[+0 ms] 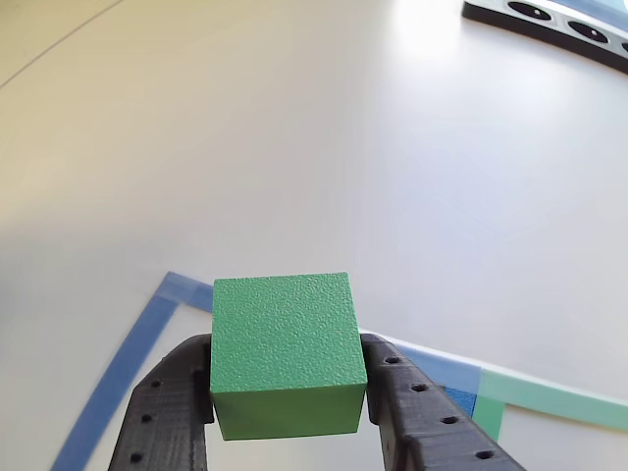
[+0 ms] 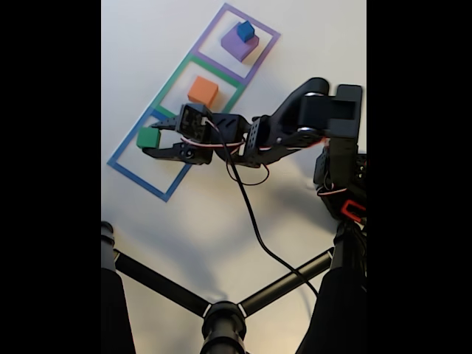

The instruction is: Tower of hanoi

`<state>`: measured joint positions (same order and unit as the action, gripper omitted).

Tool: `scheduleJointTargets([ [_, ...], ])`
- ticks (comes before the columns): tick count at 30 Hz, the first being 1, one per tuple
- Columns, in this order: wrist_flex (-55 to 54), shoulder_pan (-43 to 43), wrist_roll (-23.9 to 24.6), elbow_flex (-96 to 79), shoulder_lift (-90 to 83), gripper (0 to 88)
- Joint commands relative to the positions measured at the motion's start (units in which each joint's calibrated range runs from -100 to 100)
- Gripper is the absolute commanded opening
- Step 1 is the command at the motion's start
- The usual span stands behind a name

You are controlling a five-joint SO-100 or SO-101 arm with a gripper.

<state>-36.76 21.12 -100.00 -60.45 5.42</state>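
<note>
Green cube (image 1: 285, 353) pinched between the two black fingers (image 1: 162, 407) of the gripper (image 1: 287, 397), seen close in the other view, above a blue tape outline (image 1: 118, 373) on the white table (image 1: 294, 147); in the fixed view, same cube at the left, over the blue-taped square (image 2: 136, 173); further right, orange block (image 2: 203, 91) inside the green square (image 2: 221, 70); small blue cube (image 2: 245, 31) atop a purple block (image 2: 237, 48) in the purple square (image 2: 262, 29); black tripod legs (image 2: 221, 302) below.
</note>
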Motion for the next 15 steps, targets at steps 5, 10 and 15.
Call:
scheduleJointTargets([
  [5,41.01,-2.70,0.00,4.61,-33.63,9.4],
  [10,72.17,-5.98,5.51,20.51,-41.80,9.4],
  [15,99.04,-10.86,7.90,40.87,-42.68,9.5],
])
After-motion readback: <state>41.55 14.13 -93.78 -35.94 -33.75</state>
